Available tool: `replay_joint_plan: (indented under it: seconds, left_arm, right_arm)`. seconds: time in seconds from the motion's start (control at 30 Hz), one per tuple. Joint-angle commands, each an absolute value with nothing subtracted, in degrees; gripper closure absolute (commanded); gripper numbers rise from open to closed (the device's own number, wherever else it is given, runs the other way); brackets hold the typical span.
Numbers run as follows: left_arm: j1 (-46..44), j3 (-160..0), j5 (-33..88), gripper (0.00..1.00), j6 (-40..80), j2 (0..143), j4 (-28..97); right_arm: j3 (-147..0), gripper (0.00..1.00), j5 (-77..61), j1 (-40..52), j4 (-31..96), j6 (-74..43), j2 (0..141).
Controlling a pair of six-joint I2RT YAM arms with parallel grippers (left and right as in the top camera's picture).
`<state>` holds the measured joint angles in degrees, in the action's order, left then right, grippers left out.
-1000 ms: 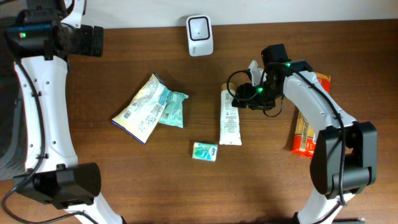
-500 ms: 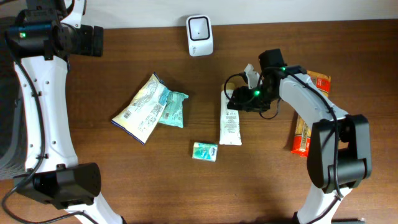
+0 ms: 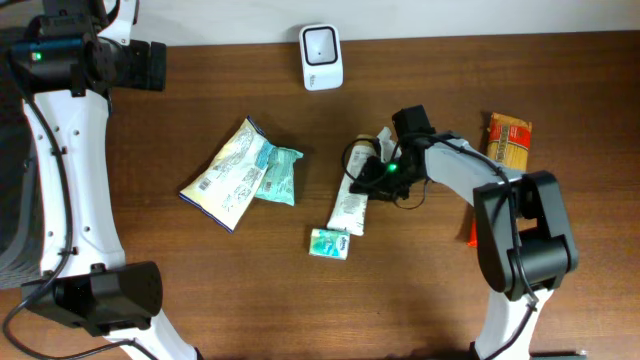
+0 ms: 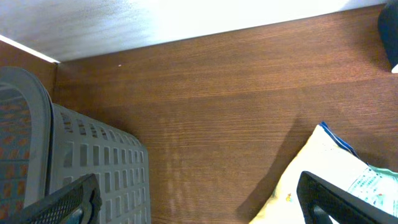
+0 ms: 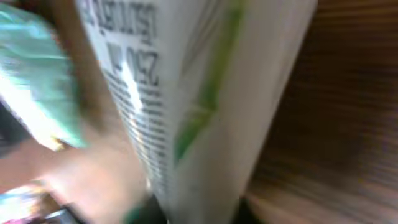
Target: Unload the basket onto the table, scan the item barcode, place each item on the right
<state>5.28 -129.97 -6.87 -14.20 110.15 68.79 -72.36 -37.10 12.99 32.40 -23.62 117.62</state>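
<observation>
Your overhead camera looks straight down from well above, taking in the whole wooden table (image 3: 150, 300). Your left wrist camera hangs over the far left corner, facing down at a grey basket (image 4: 93, 162) and the tip of a pale pouch (image 4: 329, 168), which the overhead view also shows. Your right wrist camera sits pressed close against the white tube (image 5: 249, 93), its picture blurred. From overhead, that white tube (image 3: 349, 208) lies mid-table.

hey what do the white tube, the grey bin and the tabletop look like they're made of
The white tube looks like soft, slightly glossy plastic with printed text. The grey bin seems moulded matte plastic, given its regular slots. The tabletop shows dark brown grain: wood or wood-look laminate.
</observation>
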Motion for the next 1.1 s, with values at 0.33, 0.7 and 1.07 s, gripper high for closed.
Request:
replay_joint_plan:
  seconds: [0.33, 0.7, 1.07]
  left_arm:
    - [5.3, -130.3, -6.7, 0.01, -15.1, 109.9, 68.7]
    - [5.4, -130.3, -6.7, 0.01, -15.1, 109.9, 68.7]
    - [5.4, -130.3, -6.7, 0.01, -15.1, 109.9, 68.7]
  right_arm:
    - [-70.7, 0.96, -55.6, 11.6, 33.8, -0.3, 102.4]
    - [-101.4, 0.96, -25.5, 11.6, 55.8, -0.5, 93.9]
    - [-115.1, 0.96, 21.7, 21.0, 36.2, 20.9, 120.0]
